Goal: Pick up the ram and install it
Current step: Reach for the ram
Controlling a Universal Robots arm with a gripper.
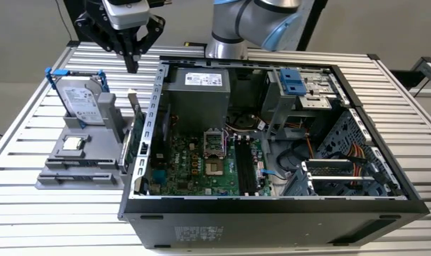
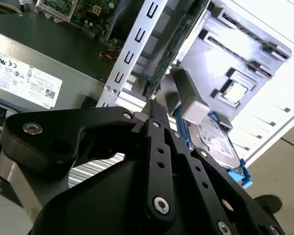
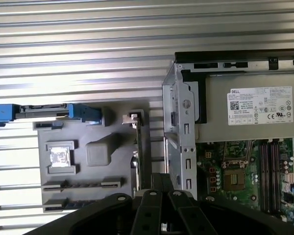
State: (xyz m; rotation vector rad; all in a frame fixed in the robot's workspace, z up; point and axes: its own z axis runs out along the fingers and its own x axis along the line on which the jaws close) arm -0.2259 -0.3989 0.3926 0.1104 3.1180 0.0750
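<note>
On a slatted metal surface [image 1: 30, 224], an open computer case [image 1: 272, 218] lies with a grey holder [image 1: 76, 178] at the exterior view's left. The black claw [image 1: 132, 66] hangs above the holder's far side, pressed together and empty. The ram [image 1: 130, 140] stands on edge in the holder, at its near side, its long axis running left to right. Pickup seems not yet begun. Grasping it would need the claw spread across the thin top edge.
</note>
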